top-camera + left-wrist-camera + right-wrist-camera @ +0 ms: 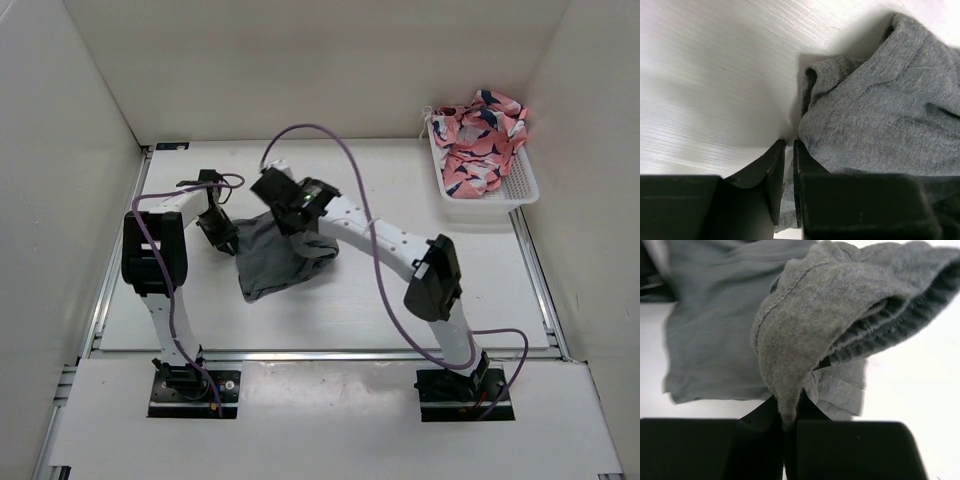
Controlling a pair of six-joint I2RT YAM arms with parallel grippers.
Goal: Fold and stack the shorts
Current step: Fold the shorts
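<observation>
White arms [385, 238], black joints [435, 280], purple cables [330, 135]; left pincer [789, 146], right pincer [785, 410] black.

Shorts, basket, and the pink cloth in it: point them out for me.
shorts [272, 262]: top view, spread cloth between the two arms.
basket [520, 185]: top view, bare near-right corner.
pink patterned cloth [480, 135]: top view, middle of the heap.

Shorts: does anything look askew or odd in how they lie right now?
Yes. The shorts sit bunched and lopsided mid-table, not flat. The left gripper and the right gripper each pinch a fold, so the cloth is rumpled. No damage is visible.
</observation>
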